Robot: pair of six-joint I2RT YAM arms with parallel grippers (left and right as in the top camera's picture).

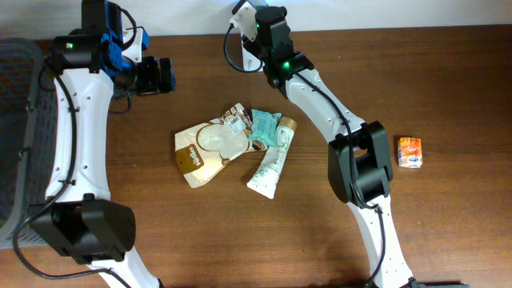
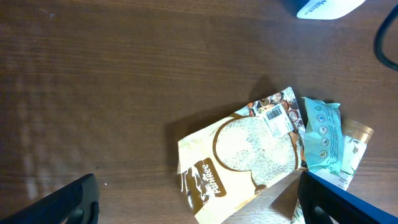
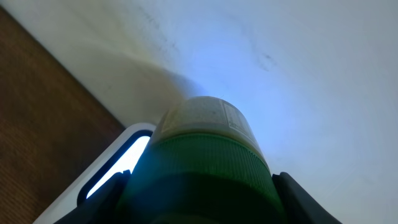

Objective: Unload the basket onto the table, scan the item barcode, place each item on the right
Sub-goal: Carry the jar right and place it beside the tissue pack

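While overhead shows the right gripper [image 1: 254,22] at the table's [image 1: 448,72] far edge, its load is unclear | left wrist: left gripper [image 2: 199,210] spread wide, empty, above the coffee pouch [image 2: 242,155]; white scanner [image 2: 323,6] at frame top | right wrist: green container [image 3: 202,155] clamped between the fingers, scanner's lit window beside it, lower left.

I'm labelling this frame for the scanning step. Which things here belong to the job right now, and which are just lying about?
In the job:
green-capped container, gripped by the right gripper
lit white scanner beside it

Lying about, perhaps awaiting their turn:
coffee pouch
teal packet
tube
small orange box
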